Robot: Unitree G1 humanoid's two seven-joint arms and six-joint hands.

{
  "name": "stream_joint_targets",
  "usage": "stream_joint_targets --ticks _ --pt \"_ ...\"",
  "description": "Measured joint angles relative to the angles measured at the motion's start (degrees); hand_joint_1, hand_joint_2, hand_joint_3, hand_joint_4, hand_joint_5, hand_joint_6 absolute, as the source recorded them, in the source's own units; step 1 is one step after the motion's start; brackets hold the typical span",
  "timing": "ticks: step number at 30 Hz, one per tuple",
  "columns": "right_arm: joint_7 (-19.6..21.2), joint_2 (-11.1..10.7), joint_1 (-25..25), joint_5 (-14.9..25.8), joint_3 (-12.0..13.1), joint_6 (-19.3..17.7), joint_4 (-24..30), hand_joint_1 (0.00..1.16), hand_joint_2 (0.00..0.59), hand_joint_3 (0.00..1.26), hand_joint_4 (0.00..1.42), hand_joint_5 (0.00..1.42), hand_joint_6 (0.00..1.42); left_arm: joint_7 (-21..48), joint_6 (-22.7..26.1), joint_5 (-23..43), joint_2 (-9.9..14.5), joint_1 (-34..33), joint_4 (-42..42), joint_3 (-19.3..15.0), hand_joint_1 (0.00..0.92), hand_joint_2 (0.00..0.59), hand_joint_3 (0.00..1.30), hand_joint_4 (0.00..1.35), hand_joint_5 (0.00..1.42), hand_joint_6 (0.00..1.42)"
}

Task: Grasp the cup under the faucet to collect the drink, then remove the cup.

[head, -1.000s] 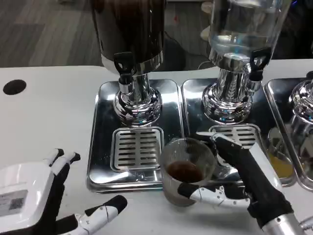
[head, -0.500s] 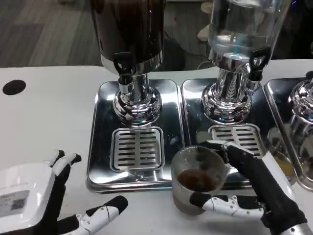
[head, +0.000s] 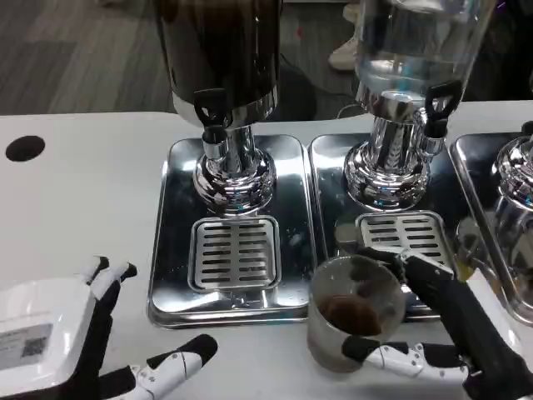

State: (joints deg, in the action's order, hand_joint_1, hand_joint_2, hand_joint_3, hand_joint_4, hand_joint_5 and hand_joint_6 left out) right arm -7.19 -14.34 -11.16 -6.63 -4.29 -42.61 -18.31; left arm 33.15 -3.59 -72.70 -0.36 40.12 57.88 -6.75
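We see our right hand (head: 454, 321) near the front edge of the counter (head: 75, 217), toward its right end, wrapped around the clear plastic cup (head: 354, 312). The thumb (head: 400, 357) crosses the cup's near side and the dark fingers (head: 416, 268) curve around its far side, so the cup is pinched between them. The cup stands upright, with a shallow pool of dark drink (head: 351, 312) in its bottom. Its base looks to be on the white counter just in front of the drip trays, close to the seam where the two trays meet; we cannot tell whether it touches the surface or is held slightly above it.

Our left hand (head: 75, 346) sits at the front left corner of the counter, its white back up, fingers spread and holding nothing. It is well apart from the cup.

Toward the back edge stands the dark drink dispenser (head: 221, 58) with its black faucet (head: 210, 107) above a slotted grate (head: 236, 252) in the left steel drip tray (head: 171, 250). Beside it, toward the counter's right side, a clear-tank dispenser (head: 416, 42) with its own faucet (head: 440, 98) stands on the second drip tray (head: 329, 192), above another grate (head: 405, 235). The cup is in front of both grates and under neither faucet. Part of a third chrome base (head: 516, 171) shows at the right edge. A round black hole (head: 24, 148) marks the counter near its left edge.
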Motion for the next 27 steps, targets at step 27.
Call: stream_joint_targets --ticks 27 --pt "-3.6 -2.5 1.9 2.6 5.0 -16.5 -18.5 0.68 0.071 0.46 0.46 0.5 0.26 0.7 0.6 -6.5 -2.0 -1.6 0.2 4.3 0.0 0.123 0.2 0.05 0.22 0.49"
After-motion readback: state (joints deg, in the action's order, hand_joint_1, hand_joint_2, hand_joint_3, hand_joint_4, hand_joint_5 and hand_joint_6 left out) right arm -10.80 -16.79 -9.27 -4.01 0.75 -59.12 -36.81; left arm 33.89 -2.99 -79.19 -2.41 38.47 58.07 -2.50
